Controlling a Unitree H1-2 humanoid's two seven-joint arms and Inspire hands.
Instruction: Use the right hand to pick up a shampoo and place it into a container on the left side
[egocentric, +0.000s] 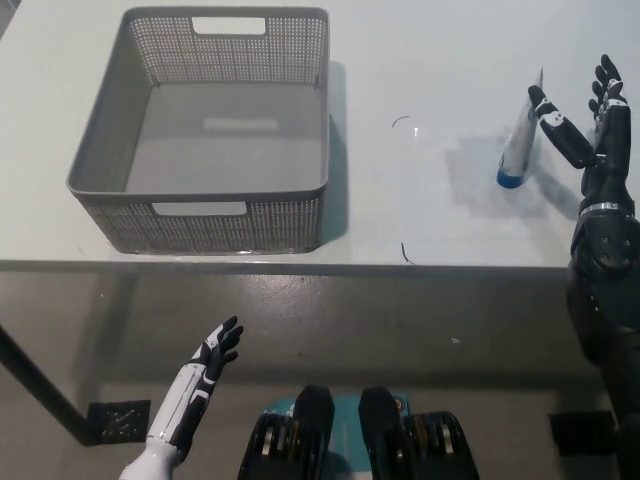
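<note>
The shampoo tube (520, 140) stands cap-down on the right part of the white table (430, 60), leaning slightly, with its blue cap at the bottom and nothing gripping it. Just to its right the black right hand (585, 125) is raised with fingers spread wide, one fingertip close beside the tube's upper part. Well to the left sits the empty grey perforated basket (200, 225), and the white left hand (205, 370) rests below the table edge, fingers apart and holding nothing.

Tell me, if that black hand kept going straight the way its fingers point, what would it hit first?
Probably nothing: the open right hand points toward the table's far edge, and the shampoo tube stands just to its left, beside that line. Depth is hard to judge.
</note>
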